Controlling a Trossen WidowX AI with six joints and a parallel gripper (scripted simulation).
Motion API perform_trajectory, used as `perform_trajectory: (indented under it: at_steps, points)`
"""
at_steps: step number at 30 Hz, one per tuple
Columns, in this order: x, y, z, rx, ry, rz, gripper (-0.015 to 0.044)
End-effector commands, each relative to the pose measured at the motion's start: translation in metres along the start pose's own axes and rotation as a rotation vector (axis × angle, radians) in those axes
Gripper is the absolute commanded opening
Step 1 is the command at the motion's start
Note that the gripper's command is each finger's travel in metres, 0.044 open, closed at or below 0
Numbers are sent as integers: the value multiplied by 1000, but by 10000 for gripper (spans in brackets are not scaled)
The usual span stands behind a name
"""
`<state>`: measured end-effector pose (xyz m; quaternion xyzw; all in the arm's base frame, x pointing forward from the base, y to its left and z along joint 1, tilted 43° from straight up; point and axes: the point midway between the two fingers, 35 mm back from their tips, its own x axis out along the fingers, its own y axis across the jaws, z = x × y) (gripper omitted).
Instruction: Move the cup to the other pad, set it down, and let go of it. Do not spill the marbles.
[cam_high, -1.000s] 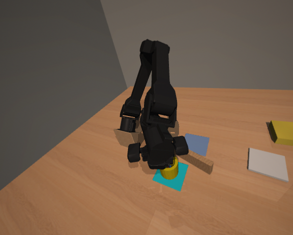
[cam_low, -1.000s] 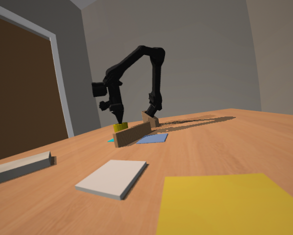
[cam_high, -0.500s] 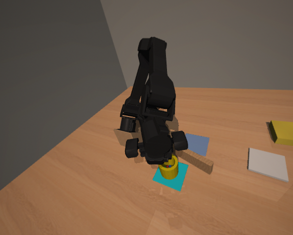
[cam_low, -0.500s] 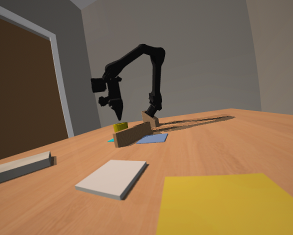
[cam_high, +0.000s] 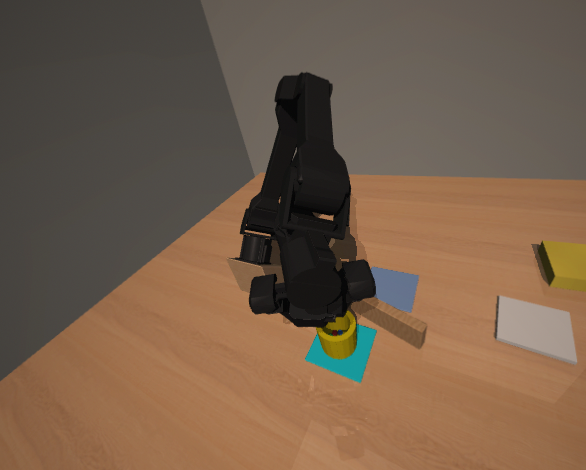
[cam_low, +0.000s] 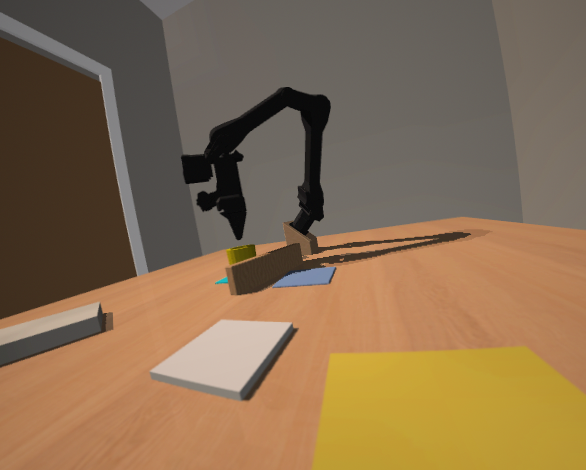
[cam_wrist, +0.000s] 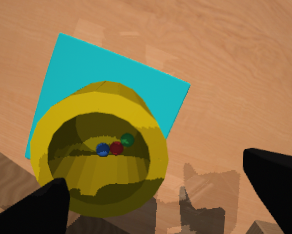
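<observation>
The yellow cup (cam_high: 339, 347) (cam_low: 241, 255) (cam_wrist: 102, 102) stands upright on the teal pad (cam_high: 360, 369) (cam_low: 221, 281) (cam_wrist: 75, 65). A blue marble (cam_wrist: 102, 149), a red marble (cam_wrist: 116, 148) and a green marble (cam_wrist: 127, 139) lie inside it. The blue pad (cam_high: 402, 290) (cam_low: 307, 277) has nothing on it where it shows. My gripper (cam_low: 239, 237) (cam_wrist: 157, 174) is open and empty above the cup, apart from it. In the wrist view one fingertip overlaps the cup's near rim and the other is well to its right. In the top view the fingers are hidden behind the gripper body.
A low wooden bar (cam_high: 392, 322) (cam_low: 265, 270) stands between the two pads, close to the cup. A white slab (cam_high: 535, 330) (cam_low: 225, 355) and a yellow block (cam_high: 567, 265) (cam_low: 440, 400) lie farther off. A grey bar (cam_low: 50, 327) lies at the left in the exterior view.
</observation>
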<state>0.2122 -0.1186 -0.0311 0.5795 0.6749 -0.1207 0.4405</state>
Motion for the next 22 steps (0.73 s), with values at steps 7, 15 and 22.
perform_trajectory:
  at_steps: [7, 15, 22]
  points:
    - [-33, 1, 2, -9, -7, -3, 440]
    - [-60, 0, 2, -13, -9, -4, 440]
    - [-58, 0, 3, -6, -9, -1, 440]
